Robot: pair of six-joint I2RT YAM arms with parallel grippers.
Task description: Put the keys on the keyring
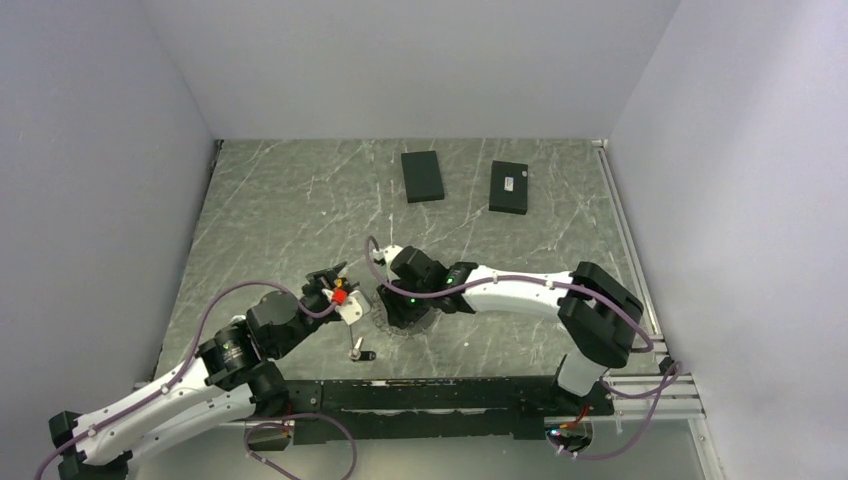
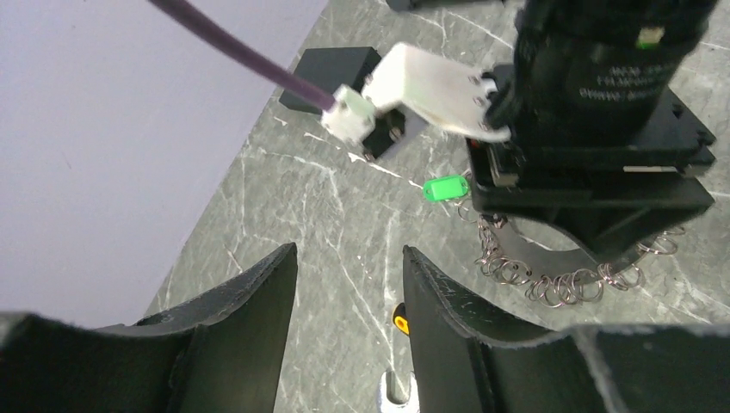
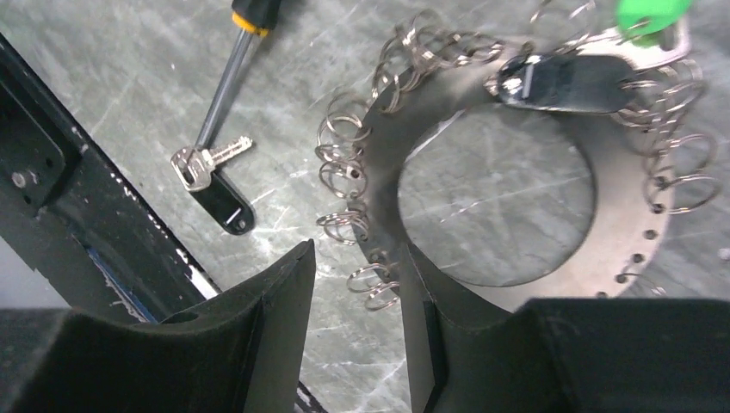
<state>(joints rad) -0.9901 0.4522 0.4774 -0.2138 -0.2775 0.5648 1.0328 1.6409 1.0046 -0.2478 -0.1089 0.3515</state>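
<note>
The keyring (image 3: pixel 623 225), a flat grey ring edged with small wire loops, lies on the table with its green tag (image 3: pixel 647 12). A black tag (image 3: pixel 561 83) rests on its far band. A silver key (image 3: pixel 219 194) with a black tag lies loose on the table to the left. My right gripper (image 3: pixel 356 297) is open low over the ring's near rim, with wire loops between its fingers. My left gripper (image 2: pixel 350 292) is open and empty above bare table, left of the ring (image 2: pixel 535 255) and tag (image 2: pixel 445 188). In the top view the loose key (image 1: pixel 358 352) lies near both grippers (image 1: pixel 333 280) (image 1: pixel 398 316).
A black-and-yellow screwdriver (image 3: pixel 231 70) lies by the loose key. A silver wrench end (image 2: pixel 395 391) shows below my left fingers. Two black boxes (image 1: pixel 422 176) (image 1: pixel 509 187) sit at the back. Walls close in on the left, back and right.
</note>
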